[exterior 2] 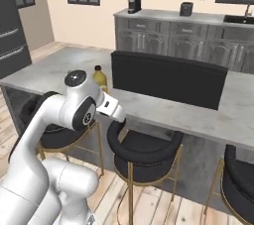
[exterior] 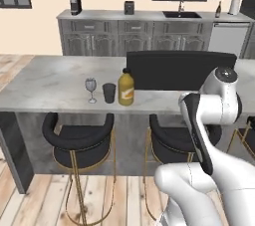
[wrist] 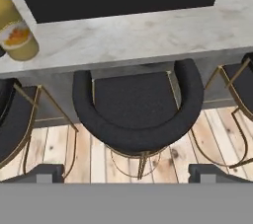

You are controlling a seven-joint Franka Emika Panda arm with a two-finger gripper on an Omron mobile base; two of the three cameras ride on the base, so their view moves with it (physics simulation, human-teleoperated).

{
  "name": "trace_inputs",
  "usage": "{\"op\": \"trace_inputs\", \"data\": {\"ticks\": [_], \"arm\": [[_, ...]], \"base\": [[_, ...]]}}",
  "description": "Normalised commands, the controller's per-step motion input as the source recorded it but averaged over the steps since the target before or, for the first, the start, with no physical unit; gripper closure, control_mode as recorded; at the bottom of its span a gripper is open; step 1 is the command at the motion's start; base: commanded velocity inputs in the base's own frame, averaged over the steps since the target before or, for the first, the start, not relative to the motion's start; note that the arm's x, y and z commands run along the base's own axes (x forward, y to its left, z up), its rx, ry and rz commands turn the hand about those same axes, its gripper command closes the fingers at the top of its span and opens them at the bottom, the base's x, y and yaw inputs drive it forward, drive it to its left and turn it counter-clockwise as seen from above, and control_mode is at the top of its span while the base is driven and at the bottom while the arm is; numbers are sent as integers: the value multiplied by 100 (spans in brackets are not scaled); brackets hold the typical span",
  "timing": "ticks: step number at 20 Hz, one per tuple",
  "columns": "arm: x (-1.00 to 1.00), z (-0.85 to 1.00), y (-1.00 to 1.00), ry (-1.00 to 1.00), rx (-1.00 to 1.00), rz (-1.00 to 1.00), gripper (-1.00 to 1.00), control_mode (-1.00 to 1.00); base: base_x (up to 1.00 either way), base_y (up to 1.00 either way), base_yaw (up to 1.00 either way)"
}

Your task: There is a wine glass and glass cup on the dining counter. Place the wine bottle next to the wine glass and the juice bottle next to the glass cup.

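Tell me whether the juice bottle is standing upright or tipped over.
Upright. The juice bottle stands on its base on the dining counter, yellowish cap on top, right beside the glass cup.

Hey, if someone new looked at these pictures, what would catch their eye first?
Probably the yellow juice bottle on the long marble counter, right beside a dark tumbler and a clear wine glass. Then the big white robot arm in front, above the black stools.

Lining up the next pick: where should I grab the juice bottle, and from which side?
Grip the juice bottle across its round body at label height, coming from the stool side of the dining counter. It stands upright, with the glass cup close on one flank.
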Motion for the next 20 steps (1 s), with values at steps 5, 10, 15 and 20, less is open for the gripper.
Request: {"op": "trace_inputs", "data": {"ticks": [5,10,15,20], "arm": [[0,0,0,0,0,0,-100,100],[0,0,0,0,0,0,-100,100],[0,0,0,0,0,0,-100,100],[0,0,0,0,0,0,-100,100]], "base": [[0,-75,-3],[-17,-76,-1],[-17,-76,-1],[-11,-78,0]]}}
